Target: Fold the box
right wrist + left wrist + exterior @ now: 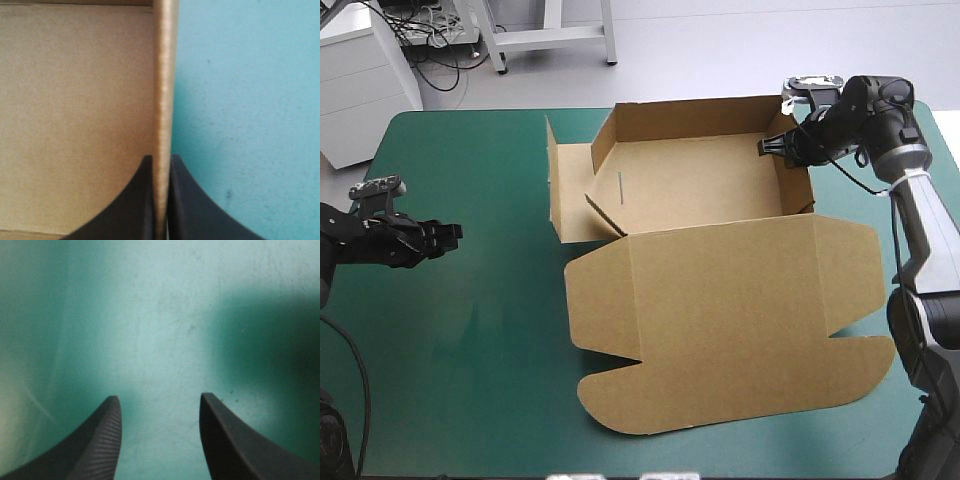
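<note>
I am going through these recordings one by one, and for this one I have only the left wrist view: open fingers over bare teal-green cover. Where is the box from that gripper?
Observer: It is off to the gripper's right in the high view. The left gripper hangs over bare cover, apart from the box.
Operator: Is the other arm on the box?
Observer: Yes. The right gripper is shut on the top edge of the box's raised right wall.
</note>
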